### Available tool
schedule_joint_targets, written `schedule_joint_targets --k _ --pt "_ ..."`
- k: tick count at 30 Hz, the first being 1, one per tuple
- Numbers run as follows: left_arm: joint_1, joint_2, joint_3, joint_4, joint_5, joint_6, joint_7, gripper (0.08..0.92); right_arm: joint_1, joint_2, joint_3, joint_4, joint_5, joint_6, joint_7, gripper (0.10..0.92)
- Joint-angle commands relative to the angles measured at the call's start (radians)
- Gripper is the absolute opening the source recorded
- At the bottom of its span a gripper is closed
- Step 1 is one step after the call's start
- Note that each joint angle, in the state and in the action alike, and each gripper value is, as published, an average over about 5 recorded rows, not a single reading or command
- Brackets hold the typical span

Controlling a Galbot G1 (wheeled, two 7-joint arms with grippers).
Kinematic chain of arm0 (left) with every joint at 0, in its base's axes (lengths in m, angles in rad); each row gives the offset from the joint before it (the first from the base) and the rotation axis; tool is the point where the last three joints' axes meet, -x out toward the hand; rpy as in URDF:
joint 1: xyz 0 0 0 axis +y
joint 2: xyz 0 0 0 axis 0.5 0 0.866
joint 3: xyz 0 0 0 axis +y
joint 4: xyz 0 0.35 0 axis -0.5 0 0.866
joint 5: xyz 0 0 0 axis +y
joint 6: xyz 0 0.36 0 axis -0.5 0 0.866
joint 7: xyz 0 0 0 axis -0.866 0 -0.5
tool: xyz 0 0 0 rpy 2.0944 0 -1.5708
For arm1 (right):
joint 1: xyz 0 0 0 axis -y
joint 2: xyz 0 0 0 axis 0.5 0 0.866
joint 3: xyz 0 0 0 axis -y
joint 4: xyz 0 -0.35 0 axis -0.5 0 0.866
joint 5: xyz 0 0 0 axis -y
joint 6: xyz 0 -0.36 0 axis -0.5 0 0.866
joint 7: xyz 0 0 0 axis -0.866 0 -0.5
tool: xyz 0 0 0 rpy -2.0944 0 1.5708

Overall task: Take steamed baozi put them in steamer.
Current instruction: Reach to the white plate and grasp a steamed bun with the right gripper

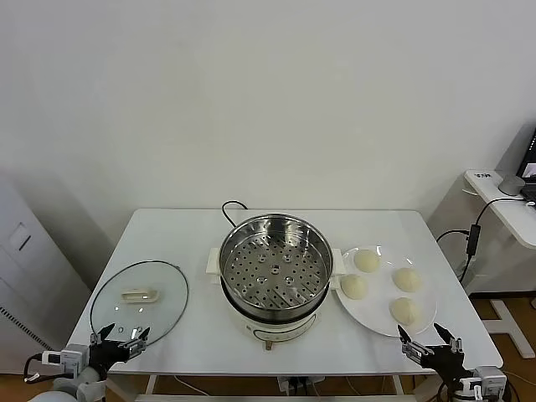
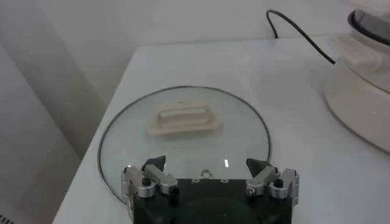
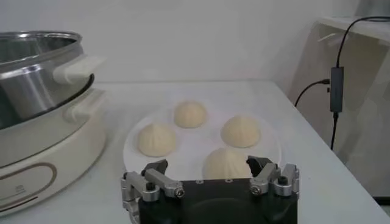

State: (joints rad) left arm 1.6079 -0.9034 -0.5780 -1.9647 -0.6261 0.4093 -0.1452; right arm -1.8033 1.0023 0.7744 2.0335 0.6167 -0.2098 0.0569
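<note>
The steamer [image 1: 275, 272] stands at the table's middle, a shiny steel pot on a white base, its perforated tray bare. Right of it, several pale baozi [image 1: 366, 260] lie on a white plate [image 1: 381, 291]. My right gripper [image 1: 429, 337] hovers open at the table's front edge, just before the nearest baozi [image 1: 404, 311]. In the right wrist view its jaws [image 3: 207, 163] stand wide, nothing between them, with the nearest baozi [image 3: 225, 164] right behind and the steamer [image 3: 36, 79] to one side. My left gripper [image 1: 119, 337] [image 2: 206, 163] is open and empty at the front left.
A round glass lid [image 1: 138, 301] [image 2: 183, 140] with a white handle lies flat at the table's left, just beyond my left gripper. The steamer's black cord [image 1: 228, 208] runs off the back. A white side desk [image 1: 502, 201] with hanging cables stands right of the table.
</note>
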Motion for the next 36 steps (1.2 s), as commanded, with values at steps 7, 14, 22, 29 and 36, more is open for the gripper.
schedule_joint_targets --k 7,14,22,29,36 --pt "0.01 -0.001 -0.002 -0.011 0.005 0.0 0.002 0.823 0.067 -0.032 0.057 -0.025 -0.296 -0.01 -0.07 0.823" --pt "-0.007 0.006 0.007 -0.014 0.016 0.003 0.001 0.823 0.227 -0.119 0.047 -0.133 -0.771 0.033 -0.105 0.823" --pt "-0.011 0.005 0.006 -0.017 0.031 0.003 -0.003 0.823 0.519 -0.224 -0.021 -0.36 -1.013 0.199 -0.431 0.823" --pt "-0.018 0.012 0.01 -0.012 0.044 0.005 -0.005 0.823 0.754 -0.39 -0.208 -0.493 -0.937 0.208 -0.611 0.823" --pt "-0.028 0.019 0.015 -0.01 0.057 0.01 -0.006 0.823 1.146 -0.498 -0.637 -0.656 -0.816 0.21 -0.791 0.823"
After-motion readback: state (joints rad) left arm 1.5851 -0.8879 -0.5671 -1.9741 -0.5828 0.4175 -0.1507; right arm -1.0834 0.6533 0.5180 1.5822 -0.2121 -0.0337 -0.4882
